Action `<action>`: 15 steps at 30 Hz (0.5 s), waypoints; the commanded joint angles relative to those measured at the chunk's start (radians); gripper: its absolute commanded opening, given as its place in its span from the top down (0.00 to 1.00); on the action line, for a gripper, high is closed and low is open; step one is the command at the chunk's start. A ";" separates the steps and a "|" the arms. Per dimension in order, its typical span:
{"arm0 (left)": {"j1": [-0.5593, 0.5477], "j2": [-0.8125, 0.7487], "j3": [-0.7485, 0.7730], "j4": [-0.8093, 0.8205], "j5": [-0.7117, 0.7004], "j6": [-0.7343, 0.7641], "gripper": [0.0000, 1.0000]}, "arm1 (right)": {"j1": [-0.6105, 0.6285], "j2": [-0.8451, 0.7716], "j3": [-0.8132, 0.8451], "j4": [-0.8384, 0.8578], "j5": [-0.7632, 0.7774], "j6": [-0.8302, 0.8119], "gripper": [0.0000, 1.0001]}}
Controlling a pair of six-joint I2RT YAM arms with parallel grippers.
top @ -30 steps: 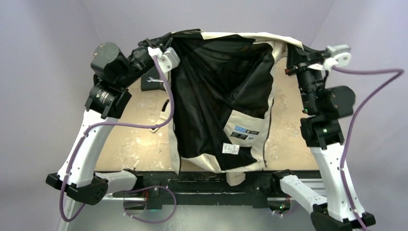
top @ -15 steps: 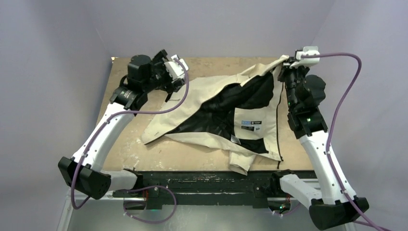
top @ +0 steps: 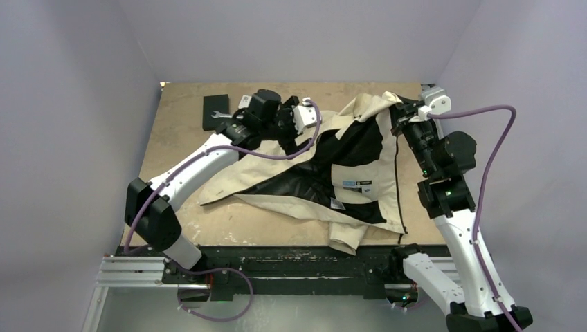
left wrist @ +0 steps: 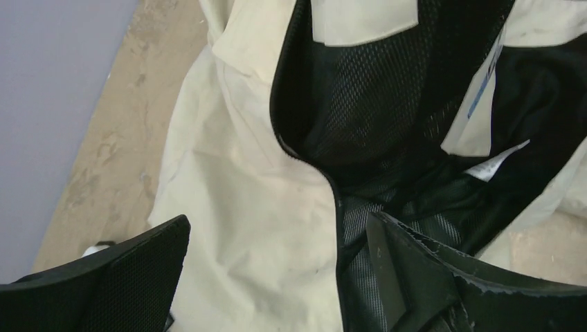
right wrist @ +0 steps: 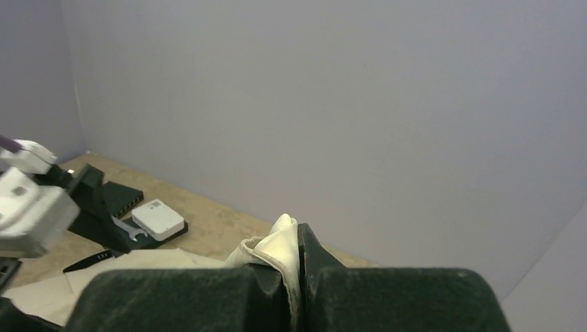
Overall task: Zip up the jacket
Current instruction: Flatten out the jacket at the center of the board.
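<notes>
The cream jacket lies crumpled, mostly on the table, with one corner held up by my right gripper, spread open so its black lining and white tags show. My left gripper hovers over the jacket's upper left part. In the left wrist view it is open, its fingers straddling cream fabric and the dark zipper edge, gripping nothing. My right gripper is at the jacket's far right corner. In the right wrist view it is shut on a fold of cream fabric.
A black box with a small white device and a wrench on it sits at the table's back left. Bare wooden table shows left of the jacket. Purple walls close in on three sides.
The jacket, held up between both grippers a second ago, now lies mostly on the table. The left gripper let go, opened and moved right over the jacket. The right gripper lowered, still gripping.
</notes>
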 commanded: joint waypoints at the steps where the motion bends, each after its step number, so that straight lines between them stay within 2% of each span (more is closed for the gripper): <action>1: -0.010 0.074 0.026 0.127 0.003 -0.118 0.02 | -0.001 -0.041 0.006 0.010 -0.059 -0.014 1.00; 8: -0.034 0.206 0.071 0.212 0.019 -0.138 0.02 | -0.001 -0.055 0.016 -0.046 -0.053 -0.029 1.00; 11: -0.037 0.243 0.101 0.245 0.020 -0.141 0.07 | 0.000 -0.056 0.027 -0.061 -0.059 -0.029 1.00; 15: -0.038 0.288 0.152 0.244 0.057 -0.130 0.22 | 0.000 -0.051 0.035 -0.070 -0.067 -0.022 1.00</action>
